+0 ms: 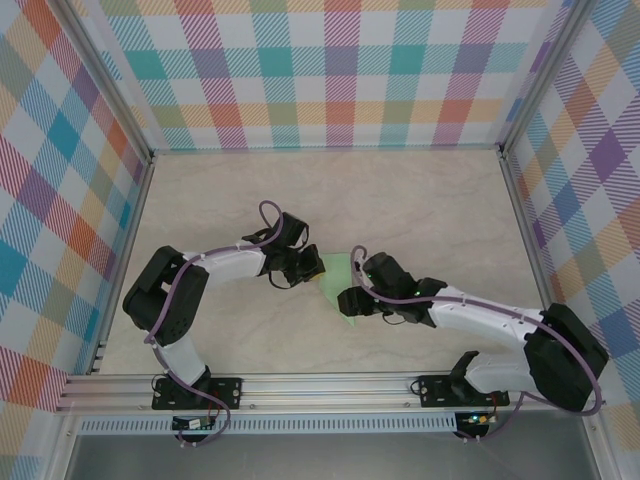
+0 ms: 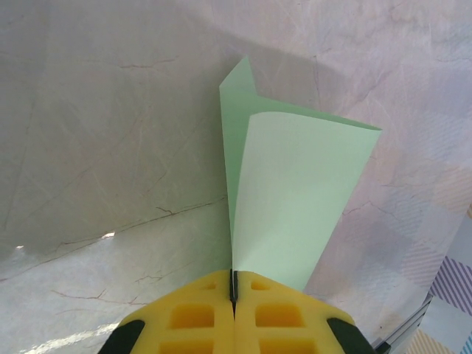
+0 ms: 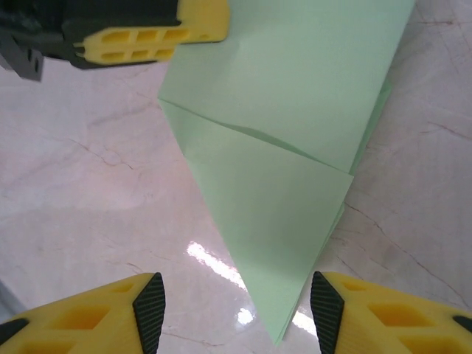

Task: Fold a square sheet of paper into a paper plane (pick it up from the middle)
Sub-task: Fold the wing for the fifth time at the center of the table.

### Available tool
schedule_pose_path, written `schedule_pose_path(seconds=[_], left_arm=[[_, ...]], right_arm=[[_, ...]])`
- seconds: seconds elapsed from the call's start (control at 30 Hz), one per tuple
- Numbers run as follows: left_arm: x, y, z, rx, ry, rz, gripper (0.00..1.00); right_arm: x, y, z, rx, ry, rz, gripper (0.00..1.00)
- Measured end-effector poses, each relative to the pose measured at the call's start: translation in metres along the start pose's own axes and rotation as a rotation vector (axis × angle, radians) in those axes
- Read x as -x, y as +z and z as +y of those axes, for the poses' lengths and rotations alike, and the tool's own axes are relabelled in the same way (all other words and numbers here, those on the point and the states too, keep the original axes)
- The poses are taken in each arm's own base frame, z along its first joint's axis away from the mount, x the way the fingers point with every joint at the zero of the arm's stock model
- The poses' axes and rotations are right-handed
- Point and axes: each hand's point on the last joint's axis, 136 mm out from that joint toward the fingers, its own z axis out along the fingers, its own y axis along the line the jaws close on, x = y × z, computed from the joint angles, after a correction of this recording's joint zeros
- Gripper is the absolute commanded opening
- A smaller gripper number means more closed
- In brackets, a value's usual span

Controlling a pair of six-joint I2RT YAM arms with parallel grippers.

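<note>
Bright, even light — small glare spots on the glossy table (image 3: 214, 264), soft shadows, right jaws perhaps slightly blurred.

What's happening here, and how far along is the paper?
The two arms meet mid-table over a pale green sheet of paper that is already partly folded: creases and overlapping layers show, and one end narrows to a point. The left gripper is shut on one edge of the paper. The right gripper is open, with a finger on either side of the pointed end and not touching it. It is not yet a finished plane.
</note>
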Motion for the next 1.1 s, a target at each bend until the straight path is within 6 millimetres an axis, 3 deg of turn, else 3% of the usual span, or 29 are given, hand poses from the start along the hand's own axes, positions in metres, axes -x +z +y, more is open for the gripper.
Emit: schedule_pose_path(seconds=[0.27, 0.77, 1.1], left_arm=[[0.0, -0.001, 0.0, 0.002, 0.003, -0.003, 0.0], [0.002, -0.002, 0.002, 0.004, -0.003, -0.003, 0.0], [0.001, -0.002, 0.002, 0.003, -0.006, 0.002, 0.0]], right_arm=[[0.012, 0.001, -0.002, -0.159, -0.074, -0.023, 0.61], [0.002, -0.003, 0.015, -0.153, -0.228, -0.038, 0.61], [-0.015, 0.027, 0.023, -0.29, -0.398, 0.037, 0.56]])
